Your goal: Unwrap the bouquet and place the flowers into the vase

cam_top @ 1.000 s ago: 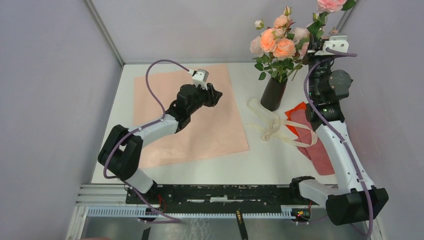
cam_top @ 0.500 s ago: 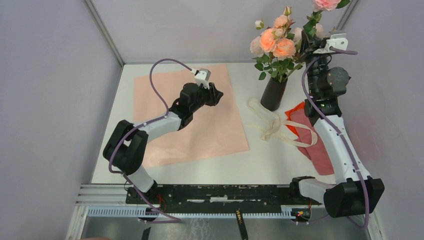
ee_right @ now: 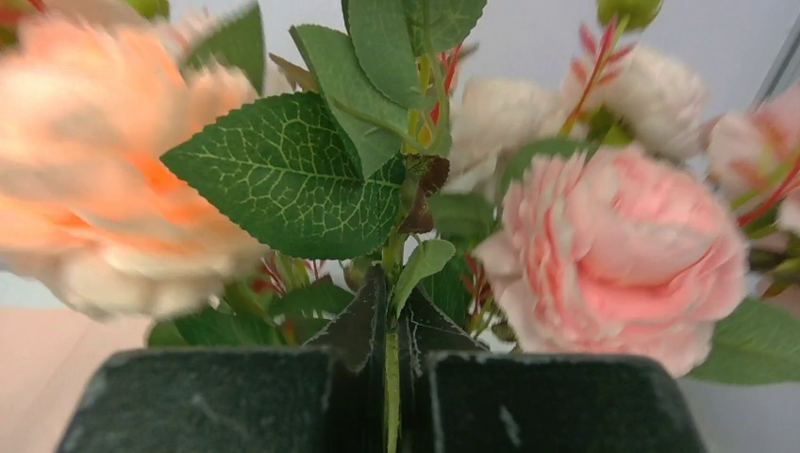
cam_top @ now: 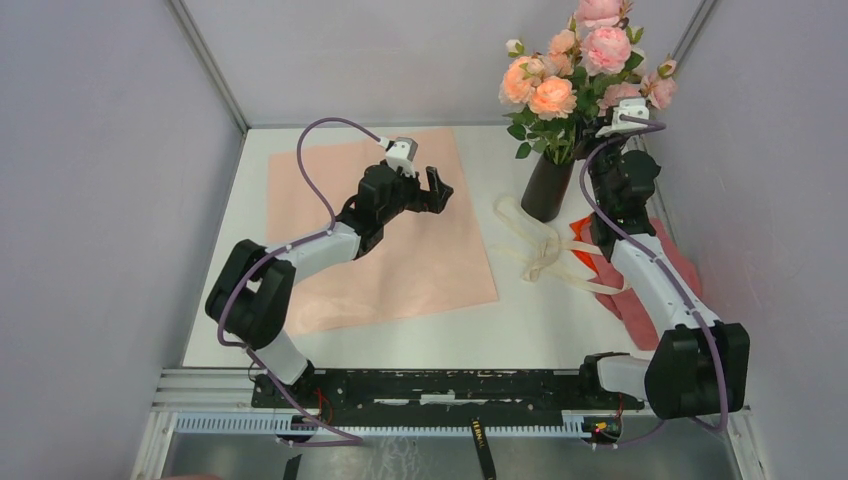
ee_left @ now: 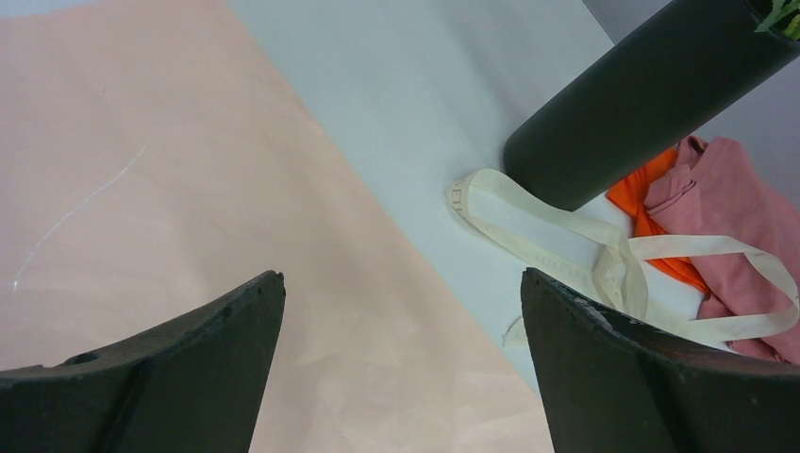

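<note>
**A:** Status, near to far?

**B:** Nearest is the light pink wrapping paper sheet point(cam_top: 380, 240), flat and fully opened on the left half of the white table point(cam_top: 540, 320). The left gripper point(ee_left: 401, 279) hovers over the sheet's far right part. Its jaws are spread wide with nothing between them.

**A:** Right side?

**B:** The cream ribbon point(cam_top: 535, 250) lies loose on the table in untied loops, just right of the paper's edge. Its right end overlaps the dark pink-red cloth point(cam_top: 650, 300), which has an orange piece point(cam_top: 592, 222) at its far end. The right arm passes above the cloth.

**A:** Vase?

**B:** The matte black tapered vase point(cam_top: 546, 190) is upright beyond the ribbon, just beside the orange piece.

**A:** Flowers?

**B:** The artificial roses point(cam_top: 560, 75) in pink, peach and cream are bunched above the vase neck, with green leaves under the heads.

**A:** Right hand?

**B:** The right gripper point(ee_right: 389, 359) is up in the bunch's right side, jaws pinched tight on one thin green stem point(ee_right: 391, 406). In the wrist view a pink rose point(ee_right: 613, 255) sits just right of that stem and a blurred peach rose point(ee_right: 104, 160) sits left. The stem's lower end is hidden, so I can't tell if it's in the neck.
</note>
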{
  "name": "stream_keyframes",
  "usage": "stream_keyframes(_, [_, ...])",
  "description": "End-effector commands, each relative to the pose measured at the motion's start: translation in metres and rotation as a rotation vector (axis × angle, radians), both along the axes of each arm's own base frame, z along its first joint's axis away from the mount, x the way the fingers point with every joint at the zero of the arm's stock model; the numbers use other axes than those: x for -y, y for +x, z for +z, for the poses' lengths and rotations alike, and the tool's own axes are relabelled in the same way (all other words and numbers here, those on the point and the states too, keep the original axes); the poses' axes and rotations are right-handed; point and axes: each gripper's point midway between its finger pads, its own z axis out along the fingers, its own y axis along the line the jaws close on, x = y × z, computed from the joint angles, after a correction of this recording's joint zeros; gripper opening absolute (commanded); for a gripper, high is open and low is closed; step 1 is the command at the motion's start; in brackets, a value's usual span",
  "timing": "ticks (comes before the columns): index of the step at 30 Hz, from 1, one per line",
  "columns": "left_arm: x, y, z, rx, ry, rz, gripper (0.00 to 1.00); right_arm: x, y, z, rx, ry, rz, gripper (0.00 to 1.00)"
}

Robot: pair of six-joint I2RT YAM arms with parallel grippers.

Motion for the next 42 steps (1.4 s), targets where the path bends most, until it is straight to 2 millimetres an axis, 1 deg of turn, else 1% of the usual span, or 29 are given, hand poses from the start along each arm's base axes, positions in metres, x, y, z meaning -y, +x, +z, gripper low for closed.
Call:
stream_keyframes(1, [-0.003,0.005,0.02,0.048,-0.022,0.02,1.0,-0.003,0.002,-0.011,0.014,0.023,0.026,0.0])
stream_keyframes(6, [-0.004,0.002,0.023,0.06,-0.03,0.013,1.0,-0.004,0.006,-0.041,-0.039,0.018,0.027,0.0])
stream_keyframes(10, [-0.004,-0.001,0.024,0.064,-0.04,0.012,1.0,-0.005,0.008,-0.062,-0.072,0.013,0.029,0.0])
stream_keyframes(13, [-0.005,-0.003,0.023,0.06,-0.046,0.009,1.0,-0.006,0.009,-0.073,-0.09,0.018,0.034,0.0])
stream_keyframes(16, [-0.008,-0.002,0.025,0.061,-0.054,0.034,1.0,-0.009,0.009,-0.078,-0.101,0.016,0.053,0.0])
stream_keyframes(17, [-0.012,-0.002,0.027,0.062,-0.056,0.054,1.0,-0.011,0.006,-0.076,-0.099,0.014,0.063,0.04])
stream_keyframes(18, [-0.014,-0.001,0.027,0.062,-0.055,0.069,1.0,-0.013,0.004,-0.074,-0.096,0.013,0.073,0.13])
stream_keyframes(19, [-0.016,0.0,0.028,0.062,-0.055,0.08,1.0,-0.015,0.001,-0.07,-0.086,0.009,0.089,0.25])
stream_keyframes(21, [-0.017,-0.001,0.028,0.061,-0.063,0.084,1.0,-0.017,-0.007,-0.061,-0.067,0.002,0.102,0.46])
stream_keyframes(22, [-0.016,-0.001,0.028,0.059,-0.066,0.084,1.0,-0.017,-0.011,-0.055,-0.056,-0.002,0.105,0.55])
stream_keyframes(24, [-0.015,-0.001,0.027,0.052,-0.074,0.082,1.0,-0.016,-0.019,-0.046,-0.037,-0.008,0.105,0.64])
stream_keyframes(26, [-0.012,-0.001,0.025,0.045,-0.078,0.071,1.0,-0.016,-0.027,-0.038,-0.02,-0.013,0.107,0.7])
stream_keyframes(29, [-0.009,-0.002,0.026,0.041,-0.086,0.058,1.0,-0.014,-0.036,-0.031,0.0,-0.02,0.098,0.72])
stream_keyframes(30, [-0.009,-0.002,0.026,0.038,-0.089,0.055,1.0,-0.013,-0.037,-0.032,-0.003,-0.02,0.092,0.73])
stream_keyframes(33, [-0.008,-0.003,0.028,0.037,-0.098,0.053,1.0,-0.01,-0.043,-0.031,0.001,-0.02,0.084,0.73])
stream_keyframes(37, [-0.009,-0.001,0.033,0.032,-0.114,0.068,1.0,-0.01,-0.057,-0.027,0.027,-0.008,0.089,0.74])
stream_keyframes(39, [-0.005,0.001,0.035,0.015,-0.12,0.061,1.0,-0.011,-0.064,-0.026,0.036,-0.001,0.097,0.74])
stream_keyframes(42, [0.001,-0.001,0.041,0.011,-0.155,0.037,1.0,-0.012,-0.075,-0.023,0.054,-0.002,0.111,0.76])
